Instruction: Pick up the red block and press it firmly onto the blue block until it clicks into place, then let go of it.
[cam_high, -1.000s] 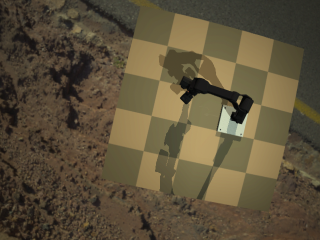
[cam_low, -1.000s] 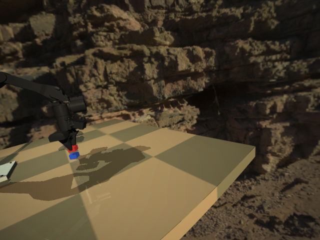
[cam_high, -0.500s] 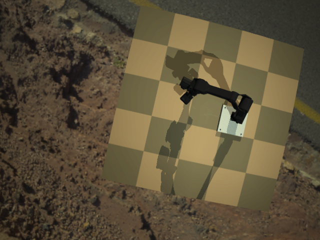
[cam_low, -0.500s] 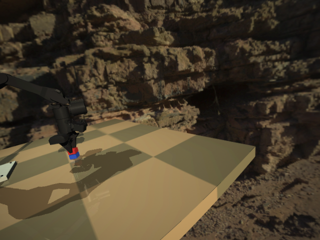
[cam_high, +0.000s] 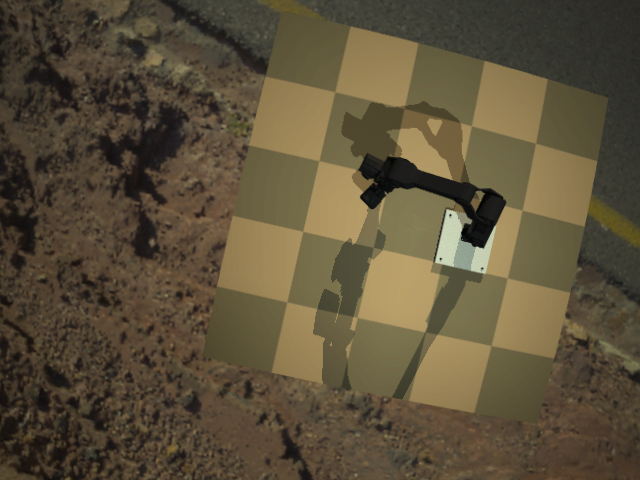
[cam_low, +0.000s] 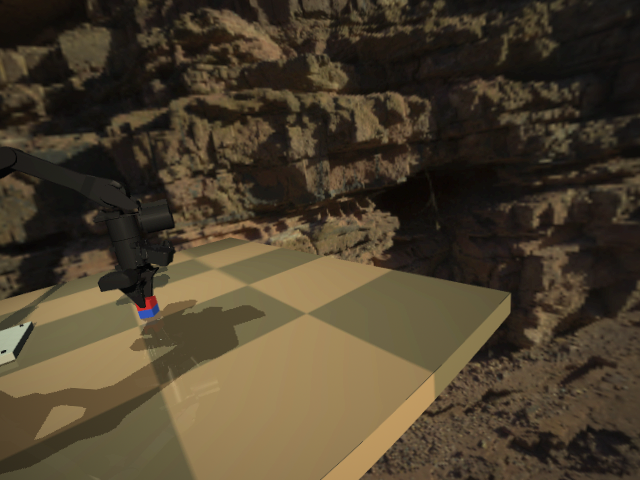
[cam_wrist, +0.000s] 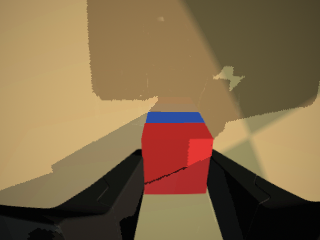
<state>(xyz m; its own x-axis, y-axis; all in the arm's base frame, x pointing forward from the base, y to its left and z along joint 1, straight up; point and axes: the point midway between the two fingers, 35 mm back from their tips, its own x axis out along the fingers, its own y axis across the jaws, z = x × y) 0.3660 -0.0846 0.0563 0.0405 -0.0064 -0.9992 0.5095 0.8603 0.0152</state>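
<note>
Red block: the small, glossy red cube (cam_low: 150, 301) (cam_wrist: 175, 150) sits directly above the blue one, with no gap showing between them in the exterior view; whether it has clicked home cannot be told.
Blue block: the small, solid blue cube (cam_low: 148, 313) (cam_wrist: 175, 117) stands on the tabletop under the red one; the wrist view shows a blue strip along the red block's far edge.
Claw: the black parallel-jaw gripper (cam_high: 379, 183) (cam_low: 146, 302) (cam_wrist: 175, 156) points down, clamped on the red block — one finger against each side, the red between them.
Arm: the black, jointed robot arm (cam_high: 439, 184) (cam_low: 62, 175) reaches out over the table from its mount, bending downward at the wrist.
Mount: the pale, flat square plate (cam_high: 447, 232) (cam_low: 12, 342) lies under the arm's base, with dark round marks near its corners, well apart from the blocks.
Table: the square, thick-edged tabletop (cam_high: 392, 289) (cam_low: 336, 351) has a checker pattern of tan and olive squares.
Shadows: dark shapes of the arm stretch across the squares — one falls beside the stacked blocks.
Surroundings: brown, rocky ground (cam_high: 103, 310) (cam_low: 516, 413) and a layered rock wall (cam_low: 310, 129); the top view also shows grey asphalt (cam_high: 465, 25) with yellow stripes.
Top view: both blocks are hidden beneath the arm.
</note>
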